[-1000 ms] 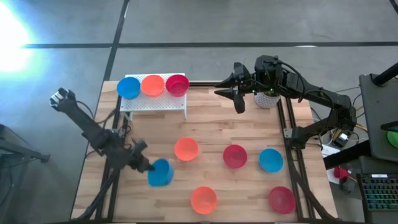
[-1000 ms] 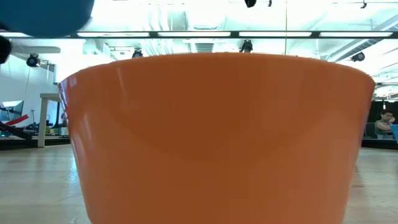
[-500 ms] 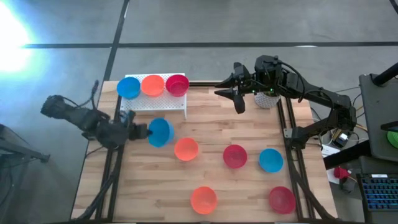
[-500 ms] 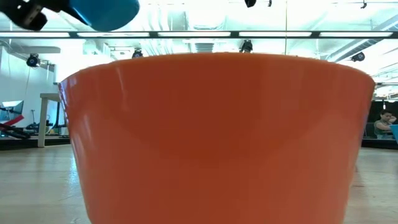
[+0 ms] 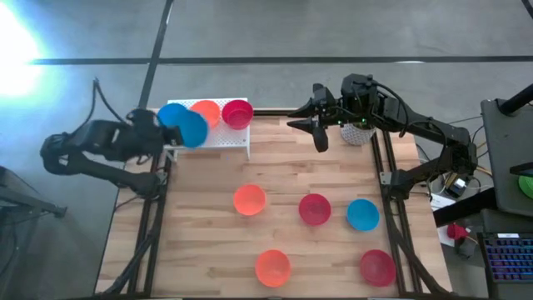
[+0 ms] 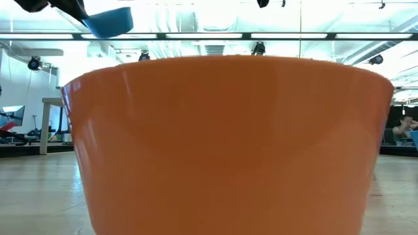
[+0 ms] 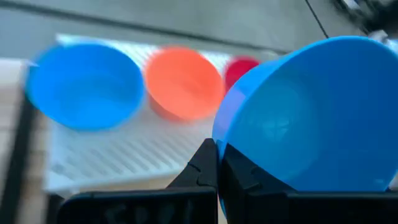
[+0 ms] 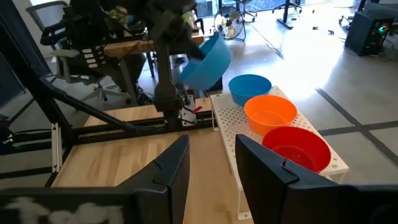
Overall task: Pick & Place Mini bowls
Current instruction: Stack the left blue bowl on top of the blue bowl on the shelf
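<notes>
Bowls: three sit on my white rack [image 5: 208, 137], a fourth blue bowl [image 5: 192, 128] hangs clenched in my left claw [image 7: 217, 163] just above it, five wait on the table [image 5: 200, 250], right claw [image 5: 319, 129] idle, parted.

A light wooden table [image 5: 275, 179] of planks fills the middle of the high view, set on a grey floor [image 5: 250, 33] crossed by dark seams; a white perforated rack [image 5: 208, 138] stands at the table's far left corner; a white pot with a green plant [image 5: 358, 133] sits at the far right corner, partly hidden; dark equipment with a keyboard [image 5: 510, 250] lies off the right edge; the low view shows bright ceiling lights [image 6: 209, 35] and a seated person [image 6: 403, 128] far off on the right.
</notes>
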You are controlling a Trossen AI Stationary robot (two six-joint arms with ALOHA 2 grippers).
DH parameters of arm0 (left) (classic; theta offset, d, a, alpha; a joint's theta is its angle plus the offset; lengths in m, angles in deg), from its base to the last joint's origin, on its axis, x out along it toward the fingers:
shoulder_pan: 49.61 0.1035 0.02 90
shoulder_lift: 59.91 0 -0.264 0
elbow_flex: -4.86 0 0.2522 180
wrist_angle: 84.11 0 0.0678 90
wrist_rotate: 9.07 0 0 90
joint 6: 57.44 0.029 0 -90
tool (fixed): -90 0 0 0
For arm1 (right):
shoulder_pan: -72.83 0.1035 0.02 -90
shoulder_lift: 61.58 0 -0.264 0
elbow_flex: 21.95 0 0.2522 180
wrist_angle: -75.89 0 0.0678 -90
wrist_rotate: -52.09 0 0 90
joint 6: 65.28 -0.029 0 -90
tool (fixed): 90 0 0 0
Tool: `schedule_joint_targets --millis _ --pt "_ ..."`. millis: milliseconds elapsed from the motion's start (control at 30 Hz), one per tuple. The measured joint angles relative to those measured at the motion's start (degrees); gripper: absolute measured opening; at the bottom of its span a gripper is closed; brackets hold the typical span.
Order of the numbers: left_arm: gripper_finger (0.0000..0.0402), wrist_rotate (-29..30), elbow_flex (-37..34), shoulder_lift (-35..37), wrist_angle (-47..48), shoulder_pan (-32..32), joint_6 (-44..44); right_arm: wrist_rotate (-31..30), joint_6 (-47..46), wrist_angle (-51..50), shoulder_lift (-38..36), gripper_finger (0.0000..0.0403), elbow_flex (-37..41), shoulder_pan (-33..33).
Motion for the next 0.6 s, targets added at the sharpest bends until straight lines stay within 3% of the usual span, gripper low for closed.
schedule_joint_targets --millis 300,600 --pt "0.0 5.07 4.23 -1.19 7.83 12.1 8.13 -0.39 -0.01 0.02 0.0 0.0123 0.0 0.0" --pt "0.0 8.24 3.65 -2.43 7.81 25.23 15.45 -0.41 -0.01 0.15 0.0 0.0123 0.01 0.0"
